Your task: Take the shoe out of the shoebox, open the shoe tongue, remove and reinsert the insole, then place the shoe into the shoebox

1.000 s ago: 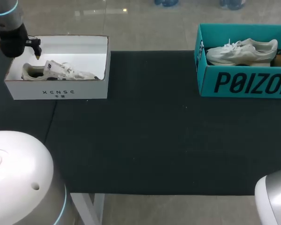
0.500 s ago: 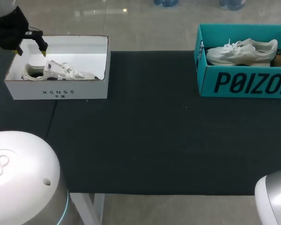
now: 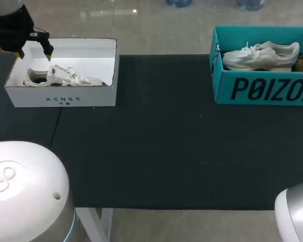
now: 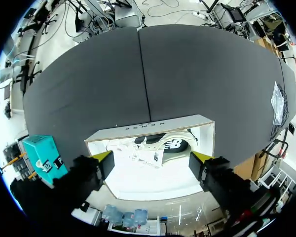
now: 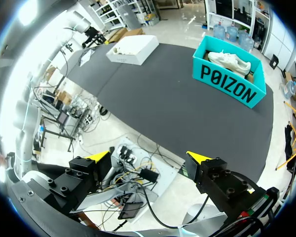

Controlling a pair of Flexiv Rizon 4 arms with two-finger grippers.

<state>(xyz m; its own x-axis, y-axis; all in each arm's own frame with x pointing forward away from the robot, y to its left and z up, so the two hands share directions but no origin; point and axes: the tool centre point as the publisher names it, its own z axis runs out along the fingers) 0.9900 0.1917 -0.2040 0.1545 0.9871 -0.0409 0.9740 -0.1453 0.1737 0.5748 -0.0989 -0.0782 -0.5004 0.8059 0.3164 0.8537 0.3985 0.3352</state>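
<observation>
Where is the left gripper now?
In the head view, far left, the left gripper hangs open above the white shoebox, over the heel of the white shoe.

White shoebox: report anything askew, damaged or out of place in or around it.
Nothing stands out. The white shoebox sits square to the table edge with its walls straight, and the shoe lies inside along its length. The left tool hangs open over the box's rear rim.

White shoe (image 3: 65, 76) lies inside open white shoebox (image 3: 60, 99), along near wall, toe pointing right
</observation>
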